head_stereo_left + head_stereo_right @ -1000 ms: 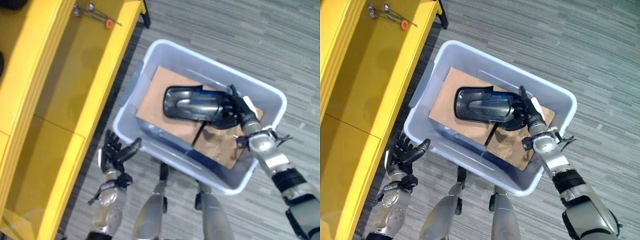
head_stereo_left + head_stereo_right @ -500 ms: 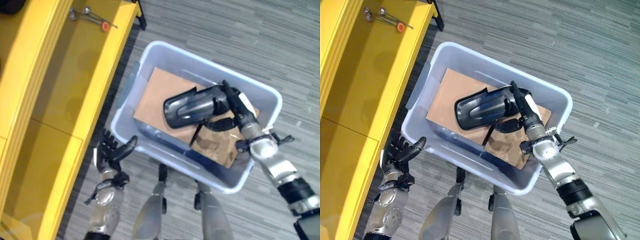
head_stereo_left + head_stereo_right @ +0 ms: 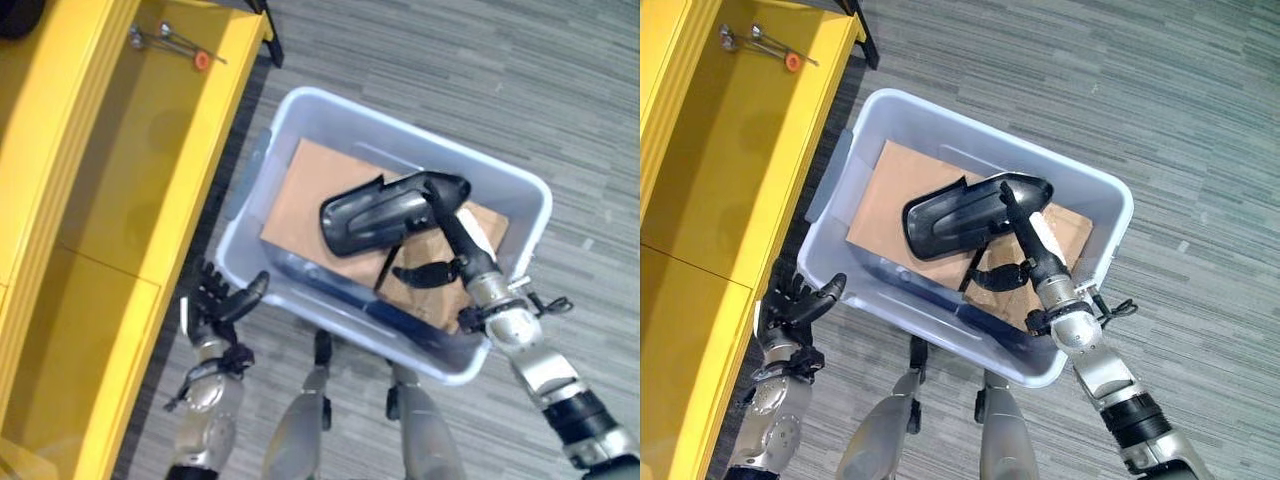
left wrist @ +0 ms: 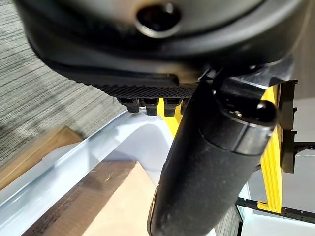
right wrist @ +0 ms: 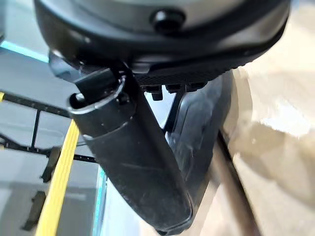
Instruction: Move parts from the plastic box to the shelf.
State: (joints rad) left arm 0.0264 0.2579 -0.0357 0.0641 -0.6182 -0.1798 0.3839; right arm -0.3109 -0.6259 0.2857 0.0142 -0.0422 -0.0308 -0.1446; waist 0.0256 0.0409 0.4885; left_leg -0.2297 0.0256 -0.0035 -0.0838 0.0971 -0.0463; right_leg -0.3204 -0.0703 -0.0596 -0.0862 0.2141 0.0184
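Note:
A glossy black moulded part (image 3: 365, 210) lies on the brown cardboard (image 3: 300, 195) inside the pale plastic box (image 3: 400, 115). My right hand (image 3: 458, 245) is open over the part's right end, the fingers reaching across it and the thumb held apart. The right wrist view has that part (image 5: 202, 128) just past the thumb. A thin black gap shows between the cardboard pieces by the part. My left hand (image 3: 215, 305) is open with fingers spread, outside the box by its near left corner. The left wrist view looks past its thumb (image 4: 216, 162) at the box rim (image 4: 98, 140).
The yellow shelf (image 3: 130, 170) runs along the left, close to the box's left wall. Slim metal tools with an orange piece (image 3: 170, 45) lie at the shelf's far end. Grey striped floor surrounds the box.
My right hand has moved up off the part's right end and drawn back toward me. The view has shifted a little; the left hand keeps its pose.

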